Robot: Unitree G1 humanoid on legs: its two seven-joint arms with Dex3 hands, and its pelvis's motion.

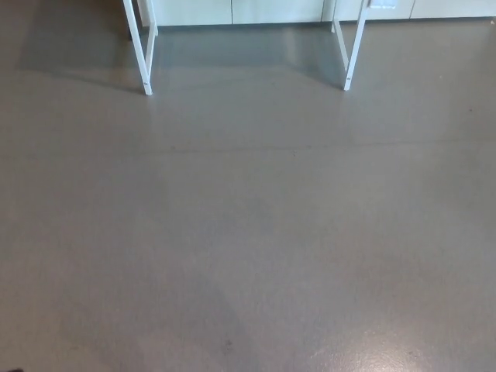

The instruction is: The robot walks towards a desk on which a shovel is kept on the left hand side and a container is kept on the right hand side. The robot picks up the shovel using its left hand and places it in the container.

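Neither the shovel nor the container shows in the head view. Only the lower part of a desk is visible at the top of the picture: its white left legs (144, 54) and its white right legs (350, 50) stand on the grey floor (248, 232). The desktop lies beyond the top edge. No part of my arms or hands shows.
A wide stretch of grey floor lies between me and the desk legs. Behind the desk a white wall or cabinet front (232, 11) runs along the top edge. A faint seam (310, 146) crosses the floor.
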